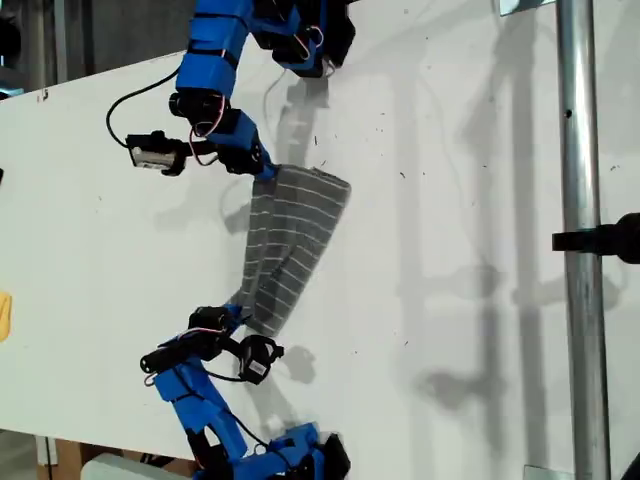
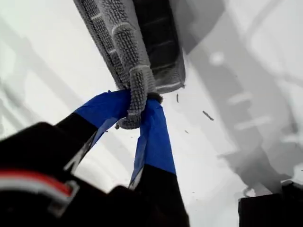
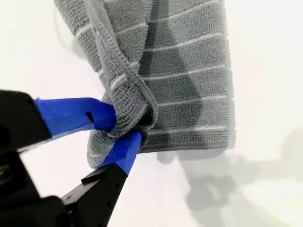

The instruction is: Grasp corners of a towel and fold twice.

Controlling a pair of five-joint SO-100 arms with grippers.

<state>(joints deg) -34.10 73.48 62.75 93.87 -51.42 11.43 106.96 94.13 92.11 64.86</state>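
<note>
**Between two grippers, a towel held at both ends**

Over the white table (image 1: 450, 200), the grey striped towel (image 1: 290, 245) hangs stretched and partly folded between the two blue arms. My first gripper (image 2: 137, 111) is clamped on a bunched corner (image 2: 137, 90) of it. My second gripper (image 3: 125, 127) pinches another gathered corner (image 3: 125, 101). Which arm in the exterior view is which, I cannot tell.
</note>
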